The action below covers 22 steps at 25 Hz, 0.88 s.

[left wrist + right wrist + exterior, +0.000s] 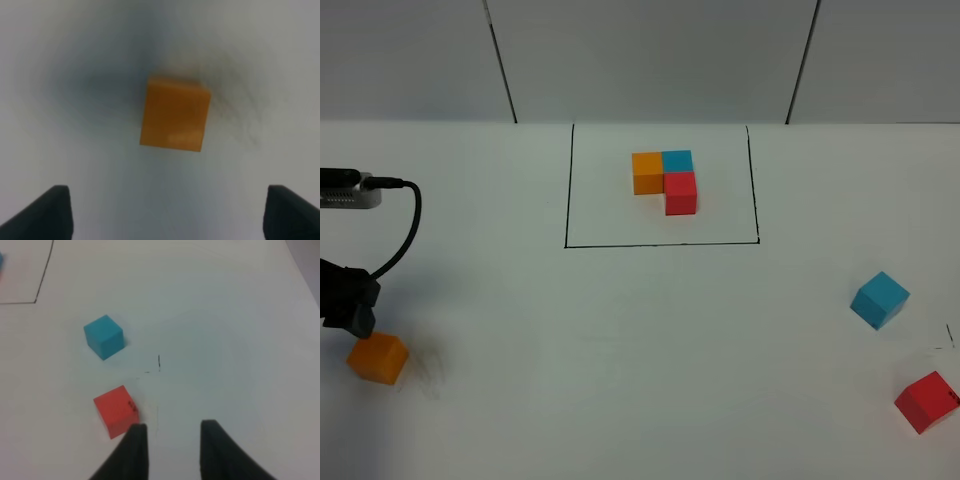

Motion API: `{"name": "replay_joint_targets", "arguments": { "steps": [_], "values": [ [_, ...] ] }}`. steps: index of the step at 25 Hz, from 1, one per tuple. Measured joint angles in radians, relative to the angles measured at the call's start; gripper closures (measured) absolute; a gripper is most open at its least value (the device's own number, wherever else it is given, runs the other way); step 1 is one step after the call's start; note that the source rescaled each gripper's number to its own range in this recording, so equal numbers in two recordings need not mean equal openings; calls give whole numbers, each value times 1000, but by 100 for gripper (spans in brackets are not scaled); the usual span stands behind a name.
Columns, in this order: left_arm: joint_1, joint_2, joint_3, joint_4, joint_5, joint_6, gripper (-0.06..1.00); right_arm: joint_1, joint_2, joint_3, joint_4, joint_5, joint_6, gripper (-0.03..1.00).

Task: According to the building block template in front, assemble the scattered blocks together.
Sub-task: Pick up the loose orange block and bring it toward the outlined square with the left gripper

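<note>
The high camera looks down over the table point(620, 350). The left wrist camera sits close above the orange cube point(175, 113); the right, farther off, shares the blue cube point(104, 336) and red cube point(116, 411) with the high view

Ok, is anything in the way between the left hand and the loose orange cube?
Nothing visible does. In the left wrist view the left hand is open, and only bare table shows between its fingers and the orange cube. The blue cube and red cube lie away on the right side.
</note>
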Motion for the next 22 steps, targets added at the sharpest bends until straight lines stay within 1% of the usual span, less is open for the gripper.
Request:
{"name": "replay_joint_targets", "arguments": {
  "steps": [5,15,22],
  "values": [
    [0,67,0,-23,-39,0,27,0,0,0,0,0,0,97],
    [0,215,0,-24,-96,20,29,0,0,0,0,0,0,97],
    [0,276,0,-24,-148,32,29,0,0,0,0,0,0,97]
  ]
}}
